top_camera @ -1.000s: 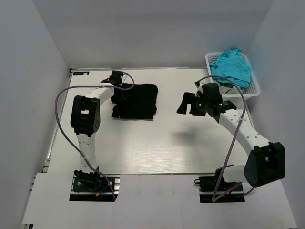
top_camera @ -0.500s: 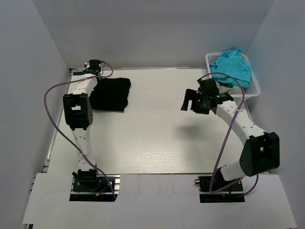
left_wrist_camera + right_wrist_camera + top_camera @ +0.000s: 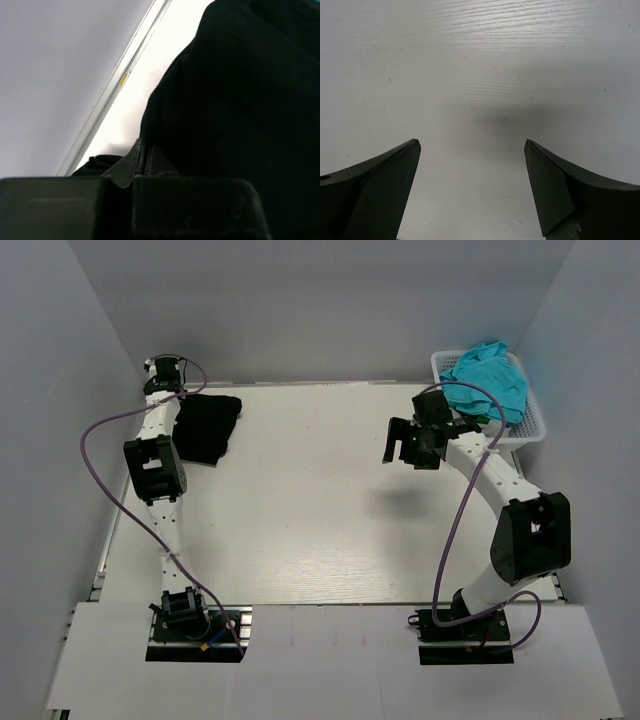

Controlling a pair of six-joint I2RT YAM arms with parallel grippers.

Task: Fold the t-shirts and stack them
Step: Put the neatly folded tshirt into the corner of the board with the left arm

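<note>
A folded black t-shirt (image 3: 206, 426) lies at the table's far left corner. My left gripper (image 3: 174, 397) is at the shirt's far left edge, shut on the fabric. In the left wrist view the shirt (image 3: 240, 95) fills the right side and the gripper (image 3: 143, 156) pinches its edge low at the table. Teal t-shirts (image 3: 486, 378) are heaped in a white basket (image 3: 532, 427) at the far right. My right gripper (image 3: 398, 445) hovers open and empty left of the basket; the right wrist view (image 3: 472, 145) shows only bare table between its fingers.
White walls enclose the table on the left, back and right. A metal rail (image 3: 117, 82) runs along the table's edge by the left wall, close to the black shirt. The white table (image 3: 320, 520) stretches between the arms.
My left gripper has dragged the black shirt from the middle left to the far left corner. My right gripper has shifted a little back, toward the basket, still open.
</note>
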